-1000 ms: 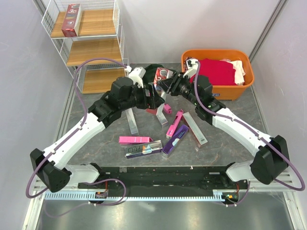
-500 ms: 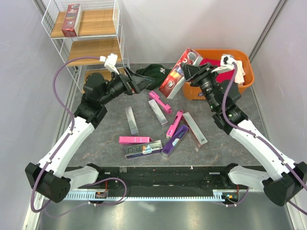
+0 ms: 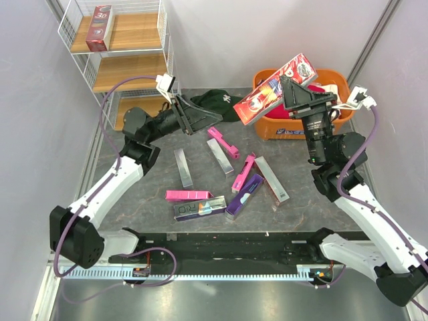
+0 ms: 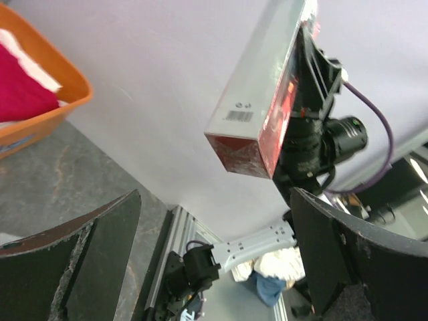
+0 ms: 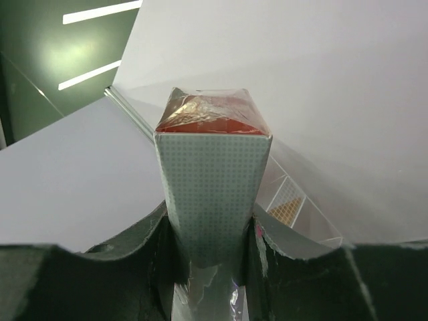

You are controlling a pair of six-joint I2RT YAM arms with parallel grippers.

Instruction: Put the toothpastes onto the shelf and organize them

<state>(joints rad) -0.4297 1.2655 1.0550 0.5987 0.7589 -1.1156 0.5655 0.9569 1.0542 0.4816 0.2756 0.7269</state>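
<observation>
Currently, the right tool (image 3: pixel 291 90) sits high over the orange tub (image 3: pixel 274 129) at the far right corner of the tabletop (image 3: pixel 154 180). Its jaws are closed part-way on 1 dark red toothpaste box (image 3: pixel 264 97), which sits between both fingers. The grip is near the box's upper end, and the box is tilted and clear of every surface.

The left tool (image 3: pixel 202 119) is spread fully wide and holds nothing. It hovers high above the dark green cap (image 3: pixel 217 100) near the far edge, pointing toward the held box.

The shelf (image 3: pixel 134 67) stands at the far left corner, with 1 dark red shelved box (image 3: pixel 100 28) on its top board.

At the middle of the tabletop, 8 loose boxes can be counted. They include 2 silver-grey boxes (image 3: pixel 182 167), 3 hot pink boxes (image 3: pixel 189 194), 1 purple box (image 3: pixel 244 197) and 1 holographic box (image 3: pixel 199 208).
</observation>
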